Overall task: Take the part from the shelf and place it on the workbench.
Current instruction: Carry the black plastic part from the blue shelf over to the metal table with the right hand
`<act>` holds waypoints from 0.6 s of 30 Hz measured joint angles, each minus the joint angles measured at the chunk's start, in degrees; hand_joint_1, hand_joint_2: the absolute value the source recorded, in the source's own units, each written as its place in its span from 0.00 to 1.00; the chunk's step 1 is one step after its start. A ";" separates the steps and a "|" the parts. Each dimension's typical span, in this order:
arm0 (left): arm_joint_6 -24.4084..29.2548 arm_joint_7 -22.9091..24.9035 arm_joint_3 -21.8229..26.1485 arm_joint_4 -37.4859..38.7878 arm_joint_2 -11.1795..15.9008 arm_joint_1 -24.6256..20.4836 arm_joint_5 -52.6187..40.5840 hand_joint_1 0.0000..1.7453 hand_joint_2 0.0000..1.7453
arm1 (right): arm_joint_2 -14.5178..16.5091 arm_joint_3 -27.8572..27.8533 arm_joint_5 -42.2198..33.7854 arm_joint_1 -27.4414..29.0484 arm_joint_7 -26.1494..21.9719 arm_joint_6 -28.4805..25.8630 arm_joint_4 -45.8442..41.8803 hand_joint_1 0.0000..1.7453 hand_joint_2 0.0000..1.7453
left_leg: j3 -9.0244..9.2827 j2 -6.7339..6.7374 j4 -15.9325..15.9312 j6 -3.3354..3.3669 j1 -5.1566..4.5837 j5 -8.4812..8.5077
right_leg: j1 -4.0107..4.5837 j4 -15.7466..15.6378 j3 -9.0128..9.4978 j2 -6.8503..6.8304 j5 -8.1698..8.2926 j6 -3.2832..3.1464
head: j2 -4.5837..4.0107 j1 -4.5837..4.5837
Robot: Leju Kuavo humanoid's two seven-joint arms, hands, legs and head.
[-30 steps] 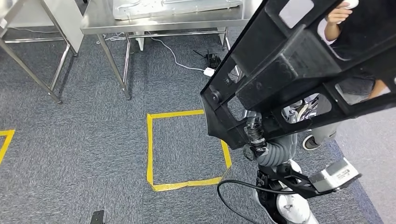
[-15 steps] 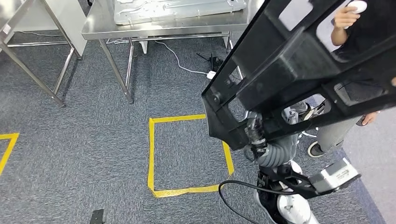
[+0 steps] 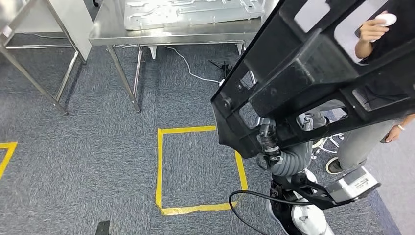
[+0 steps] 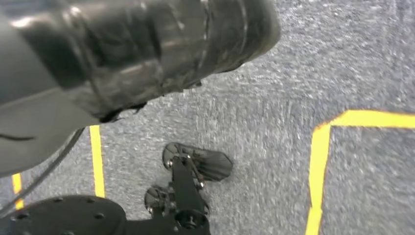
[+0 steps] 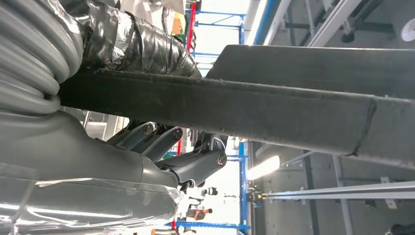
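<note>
One black part (image 3: pixel 313 73), large, open-framed, rectangular cutouts

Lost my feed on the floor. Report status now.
Right hand gripping black part, carried high. Left hand hanging over the carpet, empty, open or closed unclear. Workbench ahead. Person close on the right.

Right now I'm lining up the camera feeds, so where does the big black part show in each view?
Head view: the black part fills the upper right, held from below by the right robot hand.
Right wrist view: its dark bar crosses the picture, with the right robot hand clasped around it.
Left wrist view: not in it.
Shared landmark: the yellow tape on the carpet, also in the left wrist view.
</note>
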 joint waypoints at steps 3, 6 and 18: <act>-0.01 0.01 -0.03 0.00 0.02 -0.04 0.01 0.00 0.00 | -0.02 -0.04 -0.01 0.08 -0.10 -0.02 -0.06 1.00 1.00 | 1.02 0.03 -0.28 0.95 0.00 -0.73 | -0.06 9.33 -5.01 0.02 -3.64 0.40 | 0.00 0.38; -0.02 0.01 -0.06 0.00 0.07 -0.01 0.03 0.00 0.00 | -0.06 -0.05 -0.09 0.37 -0.13 -0.02 -0.04 1.00 1.00 | 2.24 -0.11 -0.27 1.18 -0.31 -1.81 | -0.02 15.96 -10.75 0.03 -3.38 0.25 | 0.00 0.50; -0.08 0.14 -0.19 0.00 -0.06 -0.09 0.12 0.00 0.00 | -0.10 -0.32 -0.32 0.27 -0.16 -0.02 -0.20 1.00 1.00 | 1.15 -0.11 7.36 -1.53 -0.33 -7.59 | 0.38 -1.44 -3.04 0.06 4.88 -2.67 | 0.00 0.54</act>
